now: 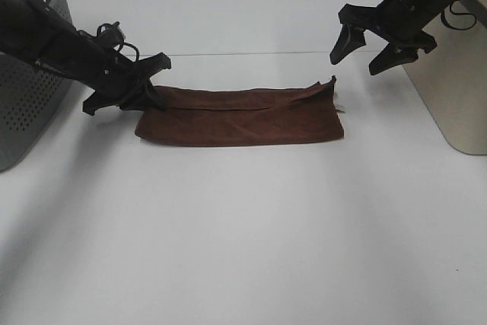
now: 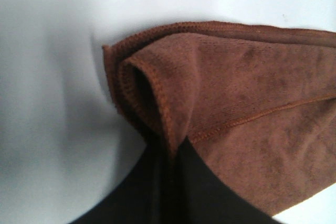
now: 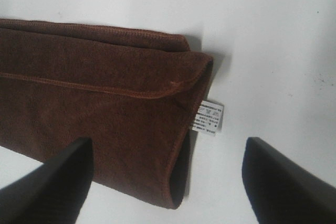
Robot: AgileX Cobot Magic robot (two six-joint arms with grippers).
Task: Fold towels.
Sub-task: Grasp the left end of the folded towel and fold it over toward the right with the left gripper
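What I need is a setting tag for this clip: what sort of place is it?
Probably a robot lab bench staged for laundry work, not a home: a plain white table, a grey perforated laundry basket at the left, and a brown towel handled by black robot arms.

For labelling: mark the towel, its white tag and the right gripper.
towel (image 1: 240, 121), exterior high view, cloth's middle.
white tag (image 3: 208, 117), right wrist view, tag's centre.
right gripper (image 1: 354, 66), exterior high view, between fingertips.

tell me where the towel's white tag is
In the exterior high view, the white tag sticks out at the right end of the towel, nearest the open right gripper.
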